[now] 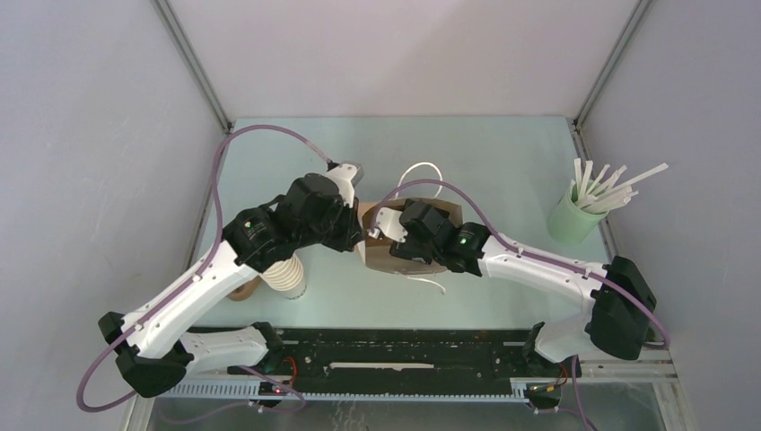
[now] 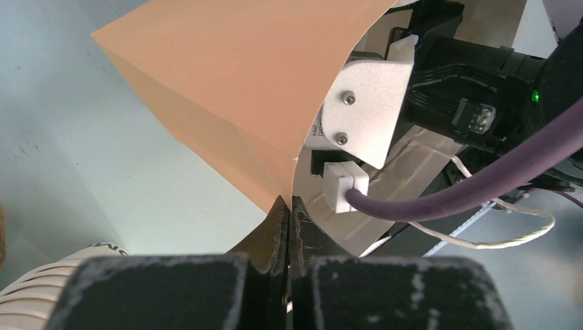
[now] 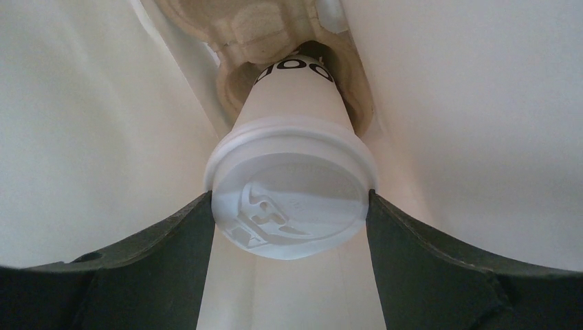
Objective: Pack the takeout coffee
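Note:
The takeout coffee (image 3: 289, 96), a cream cup under a white lid (image 3: 302, 185), stands deep inside the brown paper bag (image 1: 384, 259). Its base sits in a moulded pulp carrier (image 3: 237, 31) at the bag's bottom. My right gripper (image 3: 289, 206) reaches down into the bag, both fingers pressed against the lid's rim. In the top view my right gripper hides the cup. My left gripper (image 2: 289, 206) is shut on the bag's (image 2: 227, 89) upper edge at a corner fold, on the left of the opening.
A tall stack of nested cream cups (image 1: 285, 274) stands just left of the bag under my left arm. A brown ring (image 1: 242, 289) lies beside it. A green holder of white sticks (image 1: 572, 220) stands at the right edge. The bag's white string handle (image 1: 422, 169) loops behind.

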`<move>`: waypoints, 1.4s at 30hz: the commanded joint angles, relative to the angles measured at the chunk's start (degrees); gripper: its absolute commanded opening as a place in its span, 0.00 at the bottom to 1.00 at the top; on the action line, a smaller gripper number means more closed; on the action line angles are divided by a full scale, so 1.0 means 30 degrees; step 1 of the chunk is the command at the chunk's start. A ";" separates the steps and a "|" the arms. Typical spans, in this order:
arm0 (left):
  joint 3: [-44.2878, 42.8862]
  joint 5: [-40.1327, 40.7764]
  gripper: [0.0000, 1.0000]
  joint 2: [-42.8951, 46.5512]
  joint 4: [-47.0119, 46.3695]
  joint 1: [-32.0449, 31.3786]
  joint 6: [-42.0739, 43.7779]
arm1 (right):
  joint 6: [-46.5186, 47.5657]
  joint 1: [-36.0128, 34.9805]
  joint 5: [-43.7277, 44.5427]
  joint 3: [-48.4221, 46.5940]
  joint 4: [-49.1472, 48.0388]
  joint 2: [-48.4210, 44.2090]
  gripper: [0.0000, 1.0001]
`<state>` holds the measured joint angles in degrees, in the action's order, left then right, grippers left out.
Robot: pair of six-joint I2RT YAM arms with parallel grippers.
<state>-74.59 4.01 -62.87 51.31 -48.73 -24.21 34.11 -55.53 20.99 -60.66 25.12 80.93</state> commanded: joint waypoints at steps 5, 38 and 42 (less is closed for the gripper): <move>0.0976 -0.1671 0.00 0.0173 -0.0062 0.0094 -0.1013 | -0.3625 0.0744 -0.0324 -0.0482 -0.0143 -0.0015 0.41; 0.1542 -0.1586 0.00 0.0739 -0.0069 0.0849 -0.1073 | -0.1758 0.0814 -0.0082 -0.1173 -0.1082 0.4043 0.47; 0.1542 -0.1618 0.00 0.0728 -0.0032 0.0957 -0.1077 | -0.1941 0.0882 -0.0095 -0.1764 -0.1067 0.4167 0.50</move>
<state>-70.98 1.17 -62.00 50.72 -46.24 -26.98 25.78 -53.30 21.50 -64.45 19.00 91.09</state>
